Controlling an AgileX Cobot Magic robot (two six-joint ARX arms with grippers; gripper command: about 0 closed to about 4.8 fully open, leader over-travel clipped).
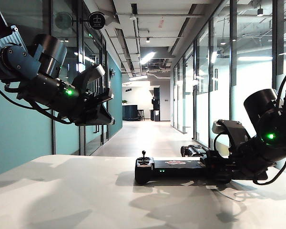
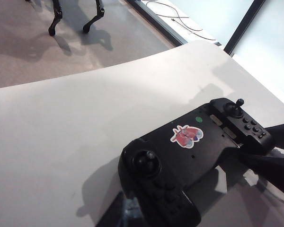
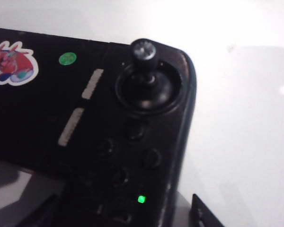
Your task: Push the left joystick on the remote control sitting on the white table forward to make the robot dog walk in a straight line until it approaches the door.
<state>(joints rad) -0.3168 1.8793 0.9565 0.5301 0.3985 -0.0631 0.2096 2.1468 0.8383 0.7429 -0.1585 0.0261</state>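
No readable writing; red cartoon sticker (image 2: pixel 186 136) on remote control (image 2: pixel 194 156) atop white table (image 2: pixel 61 142). Right gripper (image 1: pixel 214 169) low at controller's end, finger spread unclear. Left gripper (image 1: pixel 102 102) raised above table, spread unclear.

exterior: table-level, faces corridor | wrists: look down (right closest) | shared: remote control (image 1: pixel 174 167)

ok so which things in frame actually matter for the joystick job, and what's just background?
Job:
remote control
left joystick
white table
robot dog
right tool, open at the remote's right end
left tool, shut, raised above the table

Background:
floor cable
glass walls
ceiling lights
sticker on the remote
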